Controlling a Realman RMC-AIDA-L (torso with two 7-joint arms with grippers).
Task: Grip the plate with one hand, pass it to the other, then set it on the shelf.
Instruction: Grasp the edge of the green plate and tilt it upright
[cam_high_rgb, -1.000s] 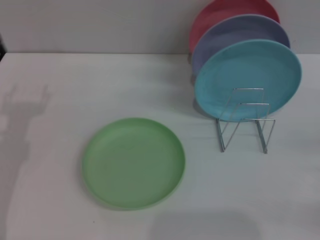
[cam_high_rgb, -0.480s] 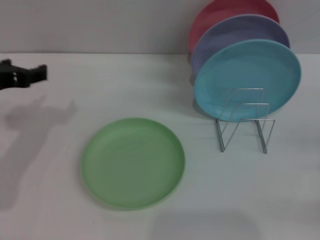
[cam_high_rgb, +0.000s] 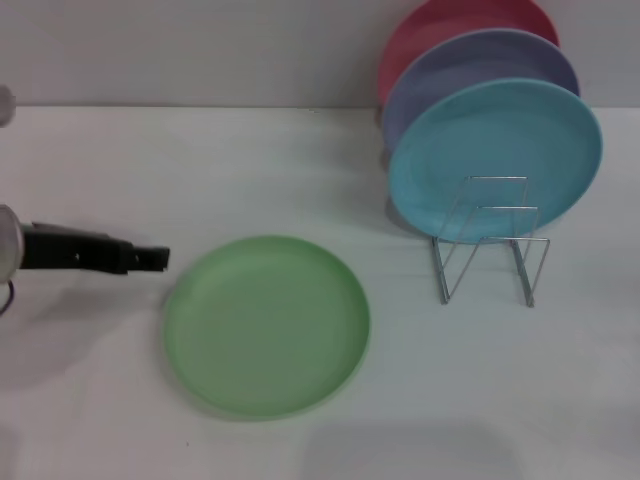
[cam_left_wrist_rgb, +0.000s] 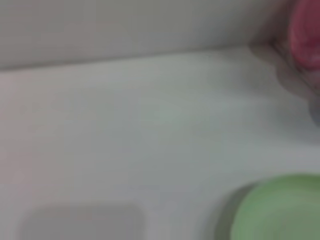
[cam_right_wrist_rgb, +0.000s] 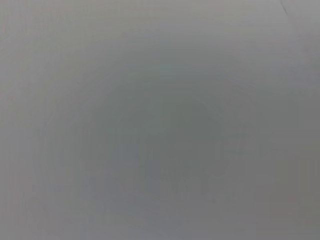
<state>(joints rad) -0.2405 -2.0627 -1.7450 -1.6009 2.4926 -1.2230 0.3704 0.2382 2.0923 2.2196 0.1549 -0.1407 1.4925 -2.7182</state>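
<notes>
Wire rack (cam_high_rgb: 490, 240) w/ blue plate (cam_high_rgb: 495, 155); green plate (cam_high_rgb: 267, 325) outside

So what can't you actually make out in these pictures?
- Left gripper, head view: seen edge-on beside the green plate; its arm is cut off by the picture edge.
- Right gripper: in no view; the right wrist view shows only blank grey.
- Pink plate, head view: mostly hidden behind the lavender plate and sky-blue plate.
- Wire dish rack: its rear slots are covered by those plates.
</notes>
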